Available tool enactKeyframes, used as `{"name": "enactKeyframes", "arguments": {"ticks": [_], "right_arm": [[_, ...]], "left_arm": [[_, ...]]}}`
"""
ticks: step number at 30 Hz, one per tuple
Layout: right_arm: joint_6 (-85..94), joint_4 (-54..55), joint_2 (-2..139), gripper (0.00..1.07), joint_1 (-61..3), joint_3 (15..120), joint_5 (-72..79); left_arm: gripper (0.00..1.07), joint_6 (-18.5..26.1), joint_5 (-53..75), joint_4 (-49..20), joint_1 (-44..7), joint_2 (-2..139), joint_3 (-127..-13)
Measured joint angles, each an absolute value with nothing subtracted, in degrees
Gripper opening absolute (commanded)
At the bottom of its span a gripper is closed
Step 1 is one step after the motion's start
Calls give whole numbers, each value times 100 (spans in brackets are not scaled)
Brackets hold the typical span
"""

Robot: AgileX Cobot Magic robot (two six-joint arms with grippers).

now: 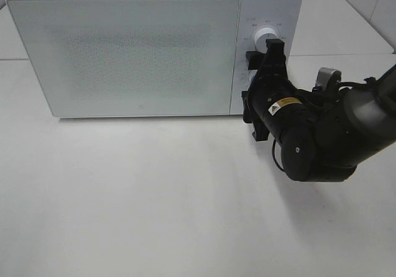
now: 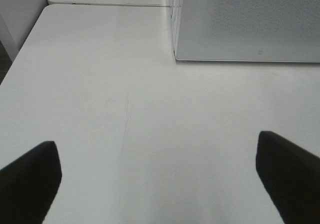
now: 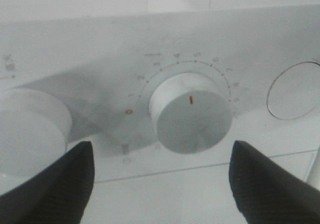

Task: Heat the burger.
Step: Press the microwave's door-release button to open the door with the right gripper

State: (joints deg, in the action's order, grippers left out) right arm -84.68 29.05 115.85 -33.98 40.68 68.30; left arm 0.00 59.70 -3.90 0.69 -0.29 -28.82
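The burger is out of view. The white microwave [image 1: 130, 48] stands at the back of the table with its door shut. My right gripper [image 1: 250, 79] is up against the microwave's control panel. In the right wrist view it [image 3: 161, 149] is open, its two dark fingers [image 3: 50, 184] standing apart on either side of a white dial [image 3: 190, 114] without touching it. The dial has a red mark and numbers around it. My left gripper [image 2: 157, 144] is open over bare table near the microwave's corner [image 2: 176, 59], holding nothing.
A second white knob [image 1: 267, 36] sits higher on the panel, just past the right gripper. A round button outline [image 3: 295, 91] lies on the dial's other side. The white table [image 1: 154, 203] stretches in front of the microwave.
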Motion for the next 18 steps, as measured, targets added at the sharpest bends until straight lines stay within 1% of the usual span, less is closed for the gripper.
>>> {"name": "enactKeyframes", "arguments": {"ticks": [7,12,14,15,17,18], "right_arm": [[-7815,2372,11081,73,-3398,3581,6171],[-6921,2057,10588,73,-3398,3295,5495],[-6217,1788,10273,73,-3392,3237,4864],[-6217,1788,10273,73,-3392,3237,4864],[-5443,1530,9929,73,-3392,3231,4125],[-5443,1530,9929,73,-3392,3231,4125]], "left_arm": [[98,0,5970,-390,69,-29,-2882],[98,0,5970,-390,69,-29,-2882],[98,0,5970,-390,69,-29,-2882],[98,0,5970,-390,69,-29,-2882],[98,0,5970,-390,69,-29,-2882],[98,0,5970,-390,69,-29,-2882]]}}
